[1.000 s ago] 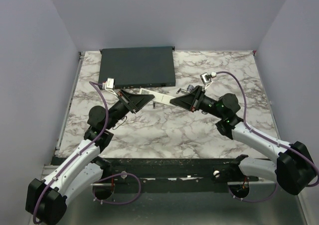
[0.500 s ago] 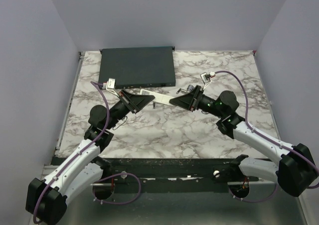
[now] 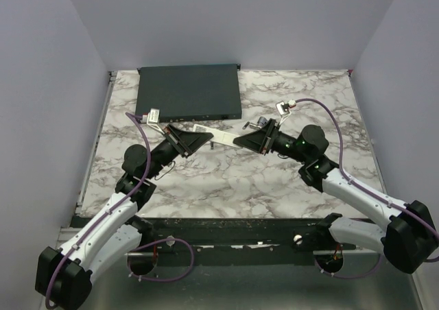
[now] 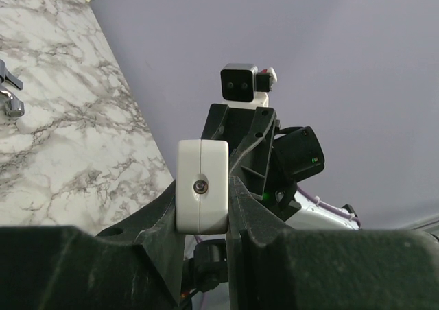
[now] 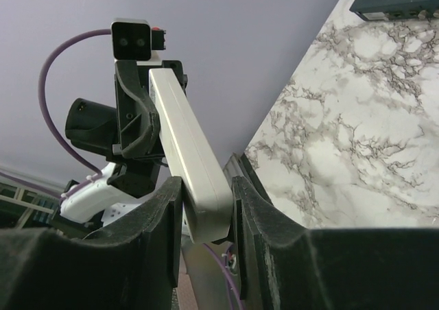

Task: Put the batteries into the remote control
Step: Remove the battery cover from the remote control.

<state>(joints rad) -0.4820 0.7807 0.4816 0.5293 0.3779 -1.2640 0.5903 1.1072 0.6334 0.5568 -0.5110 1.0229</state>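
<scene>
Top external view: the remote control [image 3: 216, 133] hangs above the desk [image 3: 226, 180], its long axis spanning from my left claw [image 3: 206, 137] to my right claw [image 3: 236, 140]. Left wrist view: left claw clamped tight on one end. Right wrist view: right claw pinches the opposite end.

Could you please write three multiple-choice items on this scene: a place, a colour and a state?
1. Where on the table does the dark-grey box lie? A) far edge, left of centre B) near edge, by the arm bases C) right edge
2. What colour is the remote control? A) black B) white C) red
3. How is the left gripper? A) open over the table B) shut on the box C) shut on the remote control's end
Key: 1 A, the top view shows it there; 2 B, both wrist views show white plastic; 3 C, it clamps the remote's end in its wrist view.
</scene>
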